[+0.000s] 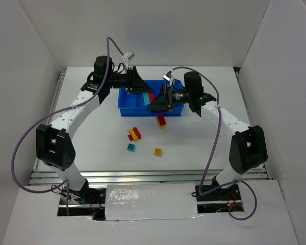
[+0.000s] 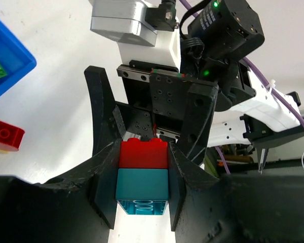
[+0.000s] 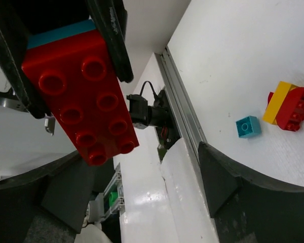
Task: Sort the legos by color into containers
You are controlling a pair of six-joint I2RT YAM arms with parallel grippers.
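The left gripper [image 2: 142, 202] is clenched on a red brick [image 2: 144, 153] stacked on a teal brick [image 2: 142, 185], over the blue tray [image 1: 126, 108]. The right gripper [image 1: 156, 102] faces it, fingers spread wide, grasping nothing. Other bricks [image 1: 134, 134] lie on the bench [image 1: 194, 148].

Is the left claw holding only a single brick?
No: the left gripper clamps a red plastic brick joined to a teal plastic brick.

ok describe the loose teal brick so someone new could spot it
Start at the blue tray in the middle of the table and come toward the near edge. Just nearer than the left-hand red-and-yellow stack, left of the yellow brick, lies the teal square brick. It is the only teal piece loose on the table.
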